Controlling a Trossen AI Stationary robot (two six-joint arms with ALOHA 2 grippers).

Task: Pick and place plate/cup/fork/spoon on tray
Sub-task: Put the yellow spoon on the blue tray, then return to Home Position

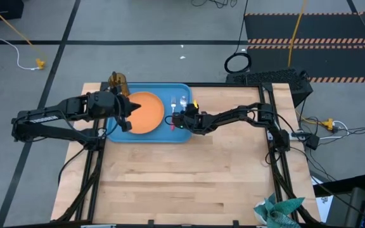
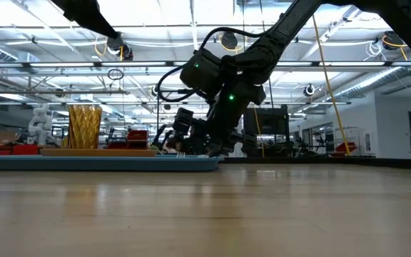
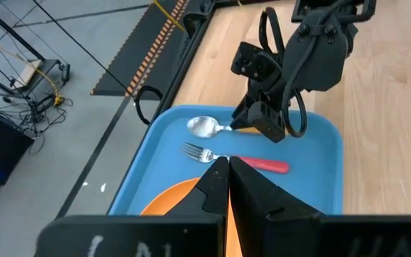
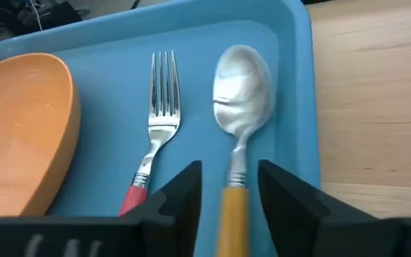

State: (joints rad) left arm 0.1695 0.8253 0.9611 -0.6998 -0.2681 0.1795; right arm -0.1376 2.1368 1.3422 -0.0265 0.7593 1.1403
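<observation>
My right gripper (image 4: pixel 228 189) sits low over the right end of the tray (image 4: pixel 291 43), its two fingers (image 4: pixel 180 193) parted a little with the spoon's orange handle between them; the wrist view shows a sliver of gap on each side, so I cannot tell whether the pads actually touch it. The spoon (image 4: pixel 241 93) lies flat on the blue floor, bowl pointing away from me, close to the tray's right rim. Just beside it, parallel and apart from it, lies the fork (image 4: pixel 159 121), tines the same way, its red handle running back under my finger. Past the fork comes the plate (image 4: pixel 20 128), resting on the tray and filling its middle. From above, the right gripper (image 1: pixel 184 118) reaches in from the table's right side, and the spoon (image 1: pixel 183 101) and fork (image 1: pixel 173 104) show as small shapes between it and the far rim. Over the plate (image 1: pixel 146 113) hangs my left gripper (image 1: pixel 127 114), its fingers (image 3: pixel 216 182) pressed together with nothing between them, raised clear of the dish. Farthest off, the cup (image 1: pixel 118 81) stands upright at the tray's (image 1: pixel 176 136) far left corner; whether it stands inside the rim or just outside it I cannot tell.
</observation>
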